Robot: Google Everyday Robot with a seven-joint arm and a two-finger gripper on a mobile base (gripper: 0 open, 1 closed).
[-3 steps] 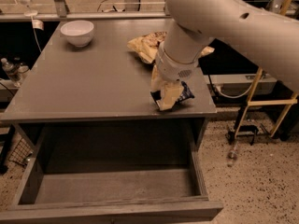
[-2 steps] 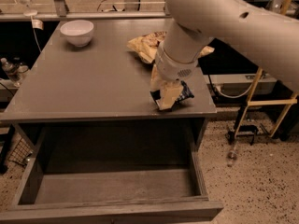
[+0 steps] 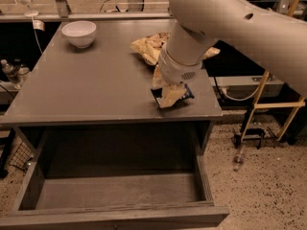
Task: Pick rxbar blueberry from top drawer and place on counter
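Lighting is dim and warm, with a yellow-brown cast throughout. The arm (image 3: 230,18) is the brightest surface, lit from above. The counter (image 3: 96,80) shows a faint sheen at far left by the white bowl (image 3: 79,32). The gripper (image 3: 171,96) sits low over the counter's near right, with shade beneath it. The rear of the top drawer (image 3: 115,190) lies in deep shadow.

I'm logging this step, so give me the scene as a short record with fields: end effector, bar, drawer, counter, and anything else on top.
end effector: low over the counter's front right part, right at the bar
rxbar blueberry: at the counter's front right, mostly hidden under the end effector
top drawer: pulled open, no bar in it
counter: carries bar, bowl and bag
white bowl: upright, far left
chip bag: far side, partly behind the arm
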